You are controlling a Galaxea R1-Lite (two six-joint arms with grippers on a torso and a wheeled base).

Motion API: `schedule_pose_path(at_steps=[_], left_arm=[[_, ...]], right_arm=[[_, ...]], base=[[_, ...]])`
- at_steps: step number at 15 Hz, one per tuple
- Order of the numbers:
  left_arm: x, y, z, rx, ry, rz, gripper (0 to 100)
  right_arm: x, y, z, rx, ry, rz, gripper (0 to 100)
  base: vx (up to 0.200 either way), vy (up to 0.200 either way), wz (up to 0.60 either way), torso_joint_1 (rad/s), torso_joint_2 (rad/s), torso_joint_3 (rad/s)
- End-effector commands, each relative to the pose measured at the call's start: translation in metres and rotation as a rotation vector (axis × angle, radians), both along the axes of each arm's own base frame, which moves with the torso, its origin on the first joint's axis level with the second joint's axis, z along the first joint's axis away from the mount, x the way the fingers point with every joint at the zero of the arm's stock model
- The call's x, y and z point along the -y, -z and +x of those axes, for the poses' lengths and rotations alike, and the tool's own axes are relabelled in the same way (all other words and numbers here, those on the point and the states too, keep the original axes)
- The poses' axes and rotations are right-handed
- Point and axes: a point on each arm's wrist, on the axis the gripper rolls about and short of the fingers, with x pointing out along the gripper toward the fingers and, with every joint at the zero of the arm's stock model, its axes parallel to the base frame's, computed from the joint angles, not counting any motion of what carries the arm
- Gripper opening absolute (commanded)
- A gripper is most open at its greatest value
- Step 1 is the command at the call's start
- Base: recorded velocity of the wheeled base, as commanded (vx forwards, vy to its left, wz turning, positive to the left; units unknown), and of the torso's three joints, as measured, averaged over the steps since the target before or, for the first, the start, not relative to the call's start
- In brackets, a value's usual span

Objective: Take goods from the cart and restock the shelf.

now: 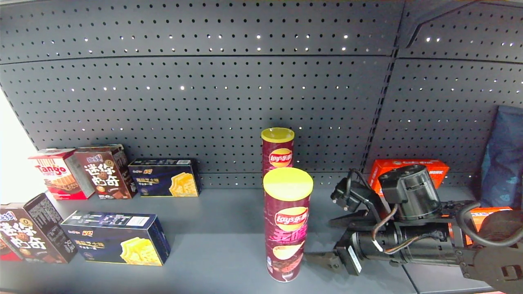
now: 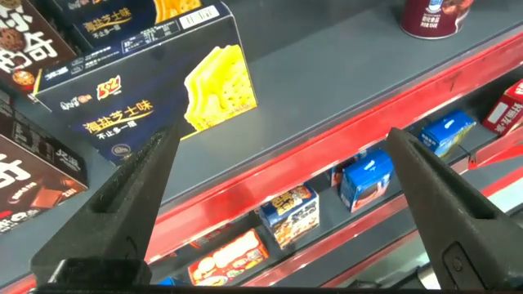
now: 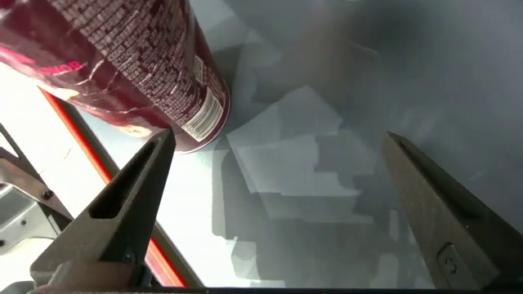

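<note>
— Where is the front chip can point(image 1: 287, 224) standing?
— On the shelf point(image 1: 220, 245), near the front edge. It is upright: long axis vertical, yellow lid on top, label facing outward. The rear chip can point(image 1: 277, 151) stands straight behind it against the pegboard back panel point(image 1: 204, 102), upright in the same way.
— And the right gripper point(image 1: 319, 241)?
— Low over the shelf board, just to the right of the front can's base. Its jaws are spread wide with nothing between them. In the wrist view the can's lower end point(image 3: 122, 65) sits outside one finger, very close; I cannot tell whether they touch.
— The left gripper point(image 2: 282, 139)?
— Gaping wide too, and empty. It hangs above the shelf's red front lip, near a navy cracker box point(image 2: 147, 90) lying on its long side.
— Anything else on that shelf?
— At the left, a brown cookie box point(image 1: 34, 234) and a red wafer box point(image 1: 59, 173). At the right, an orange box point(image 1: 408, 167) and a blue bag point(image 1: 504, 159).
</note>
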Motion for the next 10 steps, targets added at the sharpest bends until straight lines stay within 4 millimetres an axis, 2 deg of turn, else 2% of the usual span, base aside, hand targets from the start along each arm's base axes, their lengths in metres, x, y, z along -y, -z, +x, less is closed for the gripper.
schedule_pose_path(at_steps=[1, 10], left_arm=[[-0.0001, 0.0003, -0.0003, 0.001, 0.000, -0.001, 100], [0.0000, 0.0007, -0.0003, -0.001, 0.000, -0.002, 100]], right_arm=[[-0.0011, 0.0000, 0.0010, 0.002, -0.002, 0.000, 100], [-0.0022, 0.0005, 0.0011, 0.000, -0.003, 0.000, 100]], base=[[0.000, 0.000, 0.00, 0.000, 0.00, 0.000], [0.000, 0.000, 0.00, 0.000, 0.00, 0.000]])
